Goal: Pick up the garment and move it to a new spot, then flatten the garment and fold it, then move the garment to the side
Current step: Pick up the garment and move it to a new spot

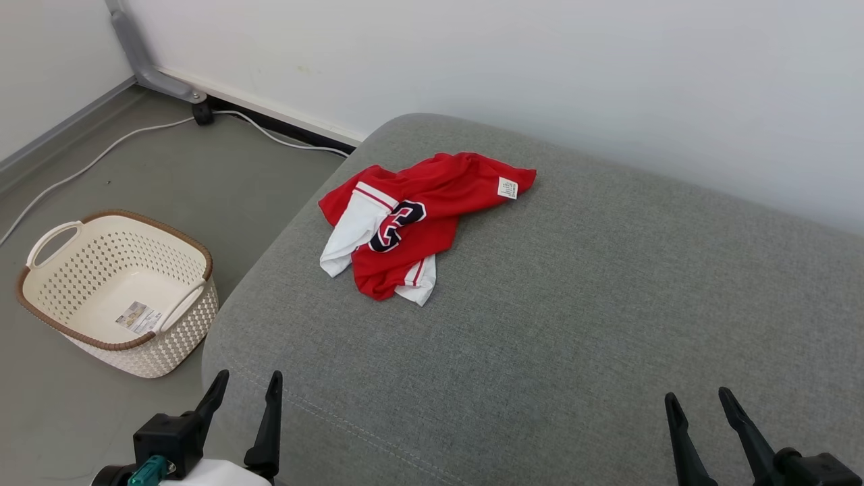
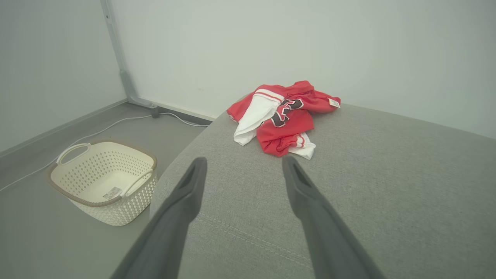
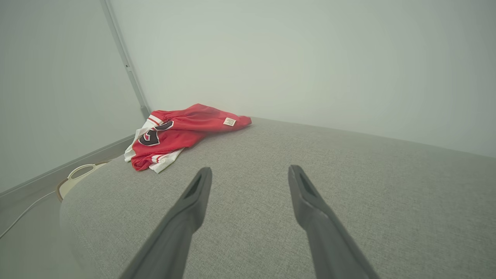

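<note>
A grey upholstered seat (image 1: 580,317), with a stitched seam along its near edge, carries a crumpled red and white garment (image 1: 439,202) toward its far left corner; on the grey floor (image 1: 223,182) to its left stands a cream perforated basket (image 1: 179,334); a white cable (image 1: 121,140) trails nearby.

Garment (image 1: 418,219) on cushion (image 1: 574,324), basket (image 1: 40,297) left.

cushion (image 1: 540,324) open up to garment (image 1: 439,196), wall (image 1: 540,67) bhd
</note>
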`<state>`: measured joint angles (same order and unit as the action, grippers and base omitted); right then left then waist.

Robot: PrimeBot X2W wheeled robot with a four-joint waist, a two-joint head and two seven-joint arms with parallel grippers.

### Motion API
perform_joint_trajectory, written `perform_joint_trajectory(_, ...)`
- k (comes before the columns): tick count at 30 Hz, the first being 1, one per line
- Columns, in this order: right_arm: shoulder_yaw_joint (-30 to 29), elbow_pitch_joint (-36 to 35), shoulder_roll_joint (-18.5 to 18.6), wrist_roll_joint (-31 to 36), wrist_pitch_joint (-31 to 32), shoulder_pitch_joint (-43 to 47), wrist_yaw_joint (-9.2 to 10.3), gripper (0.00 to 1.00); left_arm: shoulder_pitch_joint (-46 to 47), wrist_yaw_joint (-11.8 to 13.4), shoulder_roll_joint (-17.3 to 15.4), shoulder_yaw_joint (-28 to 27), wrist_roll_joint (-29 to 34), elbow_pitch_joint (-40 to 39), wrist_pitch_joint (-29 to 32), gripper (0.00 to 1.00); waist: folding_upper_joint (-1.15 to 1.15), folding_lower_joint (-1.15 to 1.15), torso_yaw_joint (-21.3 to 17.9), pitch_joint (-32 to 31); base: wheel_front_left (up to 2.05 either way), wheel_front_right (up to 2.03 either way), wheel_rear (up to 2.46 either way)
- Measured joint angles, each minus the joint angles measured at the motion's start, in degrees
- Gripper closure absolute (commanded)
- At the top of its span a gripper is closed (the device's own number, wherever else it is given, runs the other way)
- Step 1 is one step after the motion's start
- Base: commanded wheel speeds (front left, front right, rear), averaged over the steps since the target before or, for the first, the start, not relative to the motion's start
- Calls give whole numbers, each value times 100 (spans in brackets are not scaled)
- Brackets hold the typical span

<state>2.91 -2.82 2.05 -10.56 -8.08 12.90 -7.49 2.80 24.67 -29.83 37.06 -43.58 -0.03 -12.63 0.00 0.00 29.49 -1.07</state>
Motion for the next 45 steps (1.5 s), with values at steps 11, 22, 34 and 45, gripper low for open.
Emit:
perform_joint_trajectory(11,19,18,0,-20,0,-40,-1,0,43,-183,49,0,-179,83,10,0,0,0,-32,110,0,0,0)
perform_joint_trajectory(22,109,-82,5,104,197,-367,-1,0,921,-1255,241,-172,-944,1146,386,0,0,0,-269,575,0,0,0)
perform_joint_trajectory(34,38,-383,25,353,355,-791,-1,0,2734,-2993,367,-577,-2026,3101,1283,0,0,0,-963,1361,0,0,0)
perform_joint_trajectory(45,-8,-445,32,406,353,-1143,-1,0,3808,-3174,-216,-791,-2832,3464,2054,0,0,0,-1465,2045,0,0,0)
